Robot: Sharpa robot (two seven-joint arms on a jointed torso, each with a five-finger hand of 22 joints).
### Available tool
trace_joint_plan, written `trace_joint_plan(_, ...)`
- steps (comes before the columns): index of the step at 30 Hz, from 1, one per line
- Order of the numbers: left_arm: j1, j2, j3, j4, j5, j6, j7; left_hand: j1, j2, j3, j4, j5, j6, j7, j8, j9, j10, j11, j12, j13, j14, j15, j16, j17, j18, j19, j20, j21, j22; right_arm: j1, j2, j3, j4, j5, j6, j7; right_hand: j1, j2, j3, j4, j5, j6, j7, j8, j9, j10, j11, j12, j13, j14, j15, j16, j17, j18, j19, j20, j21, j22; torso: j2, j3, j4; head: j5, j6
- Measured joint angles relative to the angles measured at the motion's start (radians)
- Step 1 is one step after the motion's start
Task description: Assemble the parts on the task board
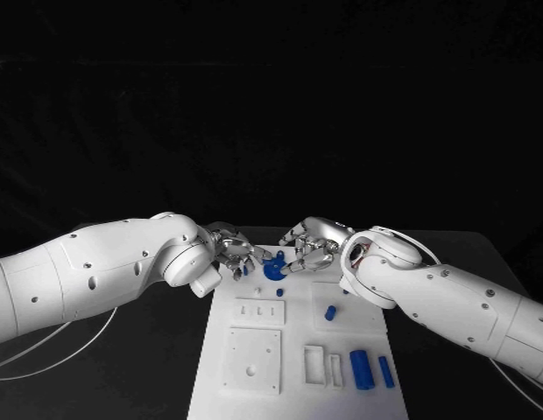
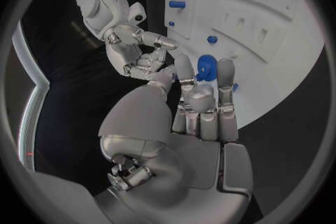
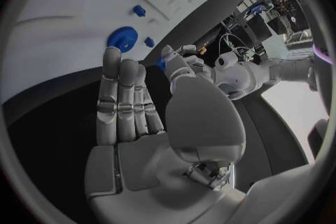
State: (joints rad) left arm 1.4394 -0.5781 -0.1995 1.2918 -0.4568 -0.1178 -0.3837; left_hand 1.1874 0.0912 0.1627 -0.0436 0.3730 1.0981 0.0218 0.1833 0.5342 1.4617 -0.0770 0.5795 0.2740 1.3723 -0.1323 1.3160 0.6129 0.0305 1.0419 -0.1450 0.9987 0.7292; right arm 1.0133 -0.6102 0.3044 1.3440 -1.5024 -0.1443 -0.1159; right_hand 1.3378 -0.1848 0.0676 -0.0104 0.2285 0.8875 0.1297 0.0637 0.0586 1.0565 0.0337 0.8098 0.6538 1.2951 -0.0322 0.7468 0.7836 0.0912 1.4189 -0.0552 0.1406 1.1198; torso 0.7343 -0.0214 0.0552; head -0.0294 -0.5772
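Blue disc [image 1: 273, 269] sat on board's [image 1: 253, 385] far end, btwn both hands; L hand [image 1: 230, 249] nearer, fingers nearly closed; R hand [image 1: 312, 242] opening.

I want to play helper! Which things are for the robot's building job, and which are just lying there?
For the job:
white flat task board
round blue disc part
small blue peg
two long blue bars
left hand
right hand

Just there:
black table
white cable
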Motion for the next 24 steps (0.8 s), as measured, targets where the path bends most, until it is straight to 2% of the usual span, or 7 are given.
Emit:
trace_joint_plan(5,0.0,-0.004,0.0,0.001,-0.017,0.001,-0.012,0.0,-0.001,0.0,0.0,0.0,0.003,0.003,0.0,0.0,0.0,0.0,-0.007,-0.001,0.0,0.0,-0.007,0.005,0.0,0.004,-0.004,0.0,0.001,-0.003,-0.054,0.01,0.018,0.016,-0.023,0.019,0.022,-0.009,-0.051,0.034,0.094,-0.007,0.004,0.0,0.0,-0.013,0.005,-0.014,-0.078,-0.045,0.012,0.0,-0.045,0.0,-0.021,0.013,-0.048,-0.026,-0.001,-0.0005,-0.0003,0.003,-0.004)
trace_joint_plan(9,0.0,-0.011,0.0,0.009,-0.04,0.003,-0.022,-0.007,-0.007,0.004,-0.005,0.01,0.004,0.004,0.0,0.0,0.0,0.0,-0.007,-0.001,0.009,-0.002,-0.007,0.012,0.0,0.004,-0.004,0.0,0.002,-0.004,-0.094,0.035,0.015,0.039,-0.042,0.031,0.023,-0.007,-0.053,0.045,0.118,-0.006,0.003,0.0,0.0,-0.013,0.005,-0.008,-0.11,-0.045,0.012,0.0,-0.07,0.0,-0.021,0.013,-0.06,-0.038,-0.001,-0.0011,-0.002,0.005,-0.005)
trace_joint_plan(13,0.0,-0.018,-0.002,0.026,-0.07,0.004,-0.034,-0.006,-0.016,0.012,-0.013,0.034,0.01,0.01,0.0,0.0,0.0,0.0,-0.007,0.0,0.011,-0.004,-0.007,0.019,0.0,0.007,-0.006,0.0,0.002,-0.004,-0.121,0.07,-0.008,0.089,-0.07,0.046,0.027,-0.003,-0.053,0.045,0.15,0.01,0.0,0.0,0.0,-0.013,0.005,-0.006,-0.122,-0.045,0.012,0.004,-0.079,0.0,-0.02,0.012,-0.06,-0.04,-0.004,-0.0009,-0.0044,0.007,-0.01)
trace_joint_plan(16,0.0,-0.03,-0.013,0.05,-0.093,0.003,-0.045,-0.015,-0.025,0.017,-0.017,0.062,0.016,0.016,0.01,0.0,0.0,0.0,-0.007,0.0,0.017,-0.002,-0.015,0.022,0.0,0.011,-0.003,0.0,0.002,-0.003,-0.133,0.094,-0.028,0.142,-0.098,0.06,0.024,0.011,-0.047,0.039,0.179,0.028,-0.001,0.0,0.0,-0.013,0.005,-0.006,-0.133,-0.048,0.009,0.01,-0.084,0.0,-0.016,0.009,-0.06,-0.04,-0.008,0.0004,-0.0067,0.01,-0.015)
trace_joint_plan(20,0.0,-0.05,-0.03,0.094,-0.132,-0.008,-0.061,-0.018,-0.034,0.03,-0.03,0.068,0.026,0.026,0.011,0.0,0.002,0.002,0.003,0.001,0.036,-0.004,-0.021,0.049,0.0,0.039,-0.001,-0.023,0.001,-0.003,-0.138,0.121,-0.063,0.218,-0.136,0.081,0.011,0.023,-0.045,0.023,0.208,0.043,-0.004,0.0,0.0,-0.009,0.002,-0.006,-0.155,-0.048,0.009,0.015,-0.092,0.0,-0.016,0.009,-0.06,-0.04,-0.013,0.0026,-0.0089,0.012,-0.027)
trace_joint_plan(22,-0.001,-0.059,-0.035,0.116,-0.155,-0.02,-0.07,-0.017,-0.036,0.03,-0.03,0.068,0.03,0.03,0.011,0.0,0.002,0.002,0.006,0.001,0.036,-0.004,-0.023,0.06,0.0,0.047,0.001,-0.038,0.001,-0.003,-0.136,0.13,-0.084,0.26,-0.157,0.093,0.008,0.026,-0.043,0.017,0.219,0.061,-0.005,0.0,0.0,-0.007,0.0,-0.01,-0.164,-0.048,0.009,0.015,-0.095,0.0,-0.016,0.009,-0.06,-0.041,-0.017,0.0038,-0.009,0.014,-0.033)
trace_joint_plan(24,-0.001,-0.065,-0.038,0.133,-0.177,-0.031,-0.078,-0.018,-0.038,0.03,-0.03,0.076,0.036,0.036,-0.011,0.0,0.004,0.004,0.01,0.0,0.039,-0.007,-0.031,0.073,0.0,0.058,-0.003,-0.056,0.01,-0.002,-0.132,0.134,-0.103,0.298,-0.173,0.101,0.0,0.035,-0.039,0.011,0.229,0.099,-0.008,0.0,0.002,-0.007,0.0,-0.018,-0.175,-0.05,0.007,0.015,-0.097,0.0,-0.016,0.009,-0.06,-0.041,-0.02,0.0051,-0.0087,0.016,-0.04)
